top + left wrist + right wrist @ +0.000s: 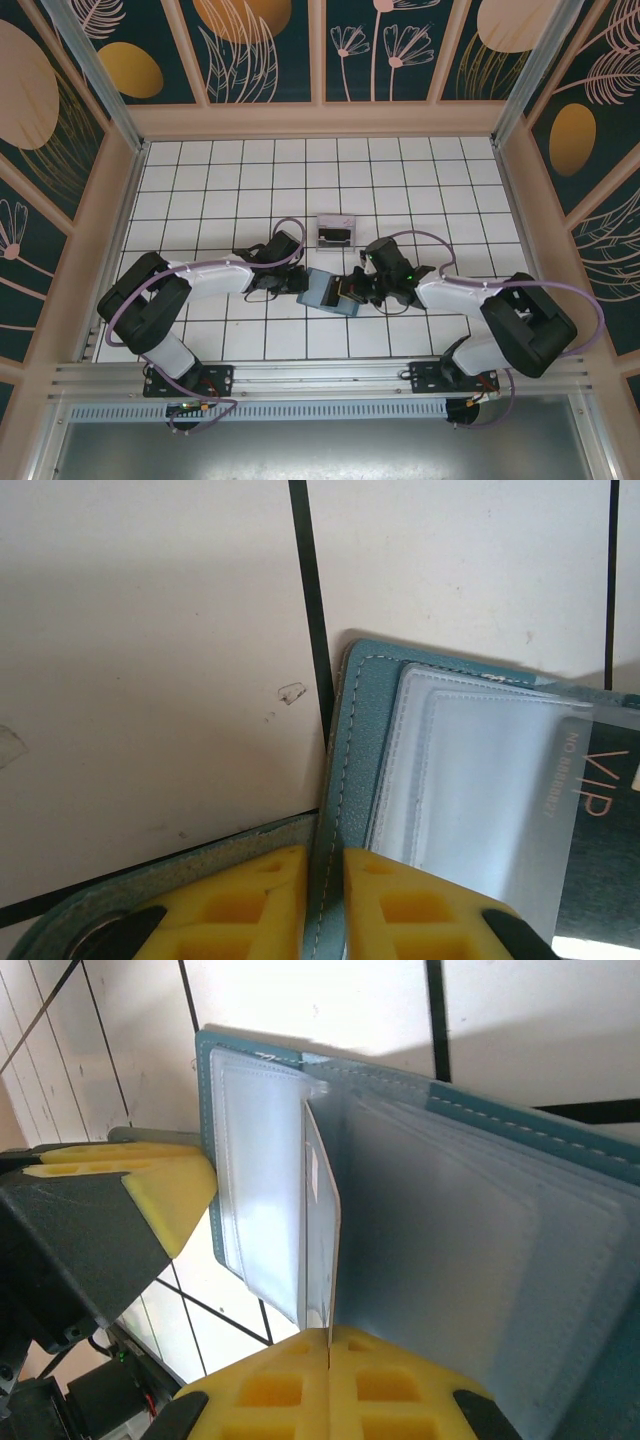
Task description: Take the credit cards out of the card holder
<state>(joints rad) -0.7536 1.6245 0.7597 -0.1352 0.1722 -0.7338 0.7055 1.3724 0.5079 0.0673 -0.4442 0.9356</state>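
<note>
At mid-bench, just past your arm bases, both pincers met on the card holder, which lay open between them.

Left pincer: nearly closed, clamped on the holder's blue cover edge, with the cover standing between the yellow fingers. That was your anchor.

Right pincer: closed all the way, pinching a thin leaf that stood edge-on out of the clear sleeves.

One of the credit cards, dark green with VIP print, was that leaf, partly under frosted plastic.

My read: you were at the extraction step, with the holder braced and nothing out yet.

The next move called for a straight pull with the right pincer along the pocket's open side. The left needed to hold firm so the holder didn't drag along. If you had sleeve as well as card, the whole holder would likely have lifted with it. In that case you'd have needed to let go and re-grip on the card edge alone.

Further back, a small clear box sat just beyond the holder, apart from it and probably clear of the pull path.
</note>
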